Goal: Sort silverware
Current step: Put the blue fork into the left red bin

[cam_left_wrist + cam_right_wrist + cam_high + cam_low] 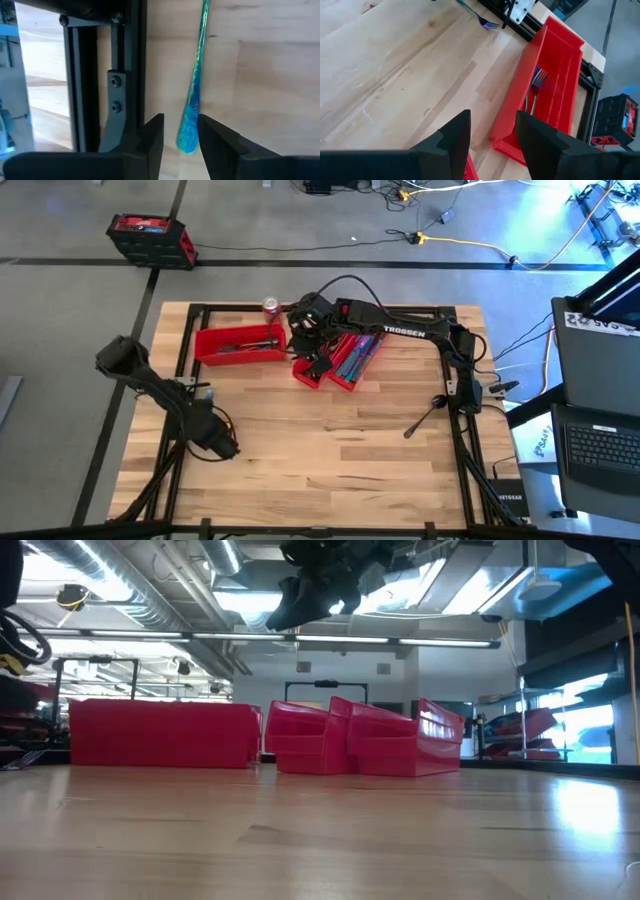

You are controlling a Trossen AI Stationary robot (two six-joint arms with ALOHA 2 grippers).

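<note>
Left claw [180,142] straddles one teal utensil [192,100]; three red bins [240,345].

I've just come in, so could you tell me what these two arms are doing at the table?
They are sorting silverware into red bins. The left end effector sits low at the table's left edge, fingers open around the handle of a teal utensil lying on the wood. The right end effector hovers open above the bins; forks already lie in one.

Robotics lab, concrete floor [300,220], ceiling ducts [110,580], laptop [600,445]
</note>
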